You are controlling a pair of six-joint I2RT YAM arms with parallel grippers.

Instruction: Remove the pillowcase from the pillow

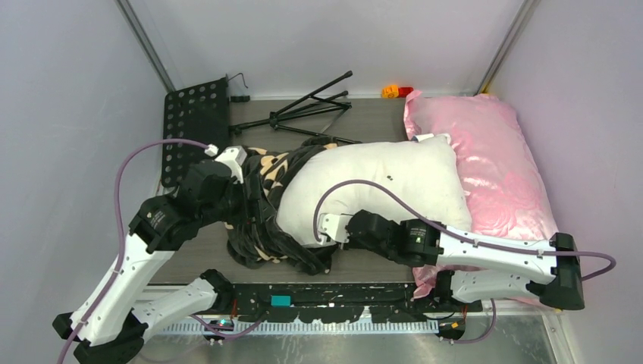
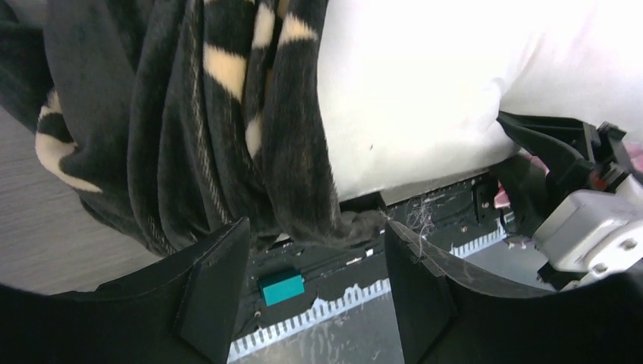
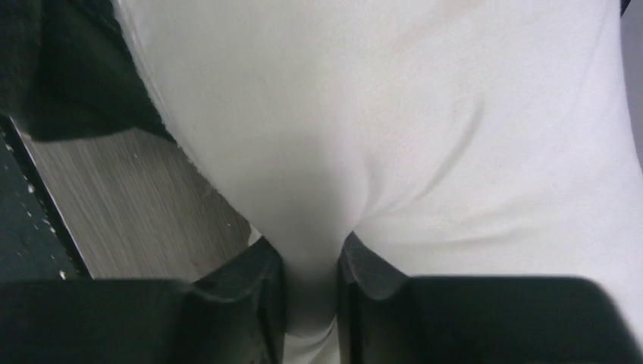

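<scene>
One white pillow (image 1: 394, 178), one pink pillow (image 1: 497, 159), one pillowcase (image 1: 265, 244), one tripod (image 1: 307, 111), one perforated panel (image 1: 193, 121).

The pillowcase (image 1: 277, 243) is found bunched over the 9 o'clock end of the white pillow (image 1: 379, 182), most of which is exposed. A pink satin pillow (image 1: 497, 163) is noted at 3 o'clock, a tripod with its legs spread at 12 o'clock on the surface (image 1: 371, 121).
</scene>
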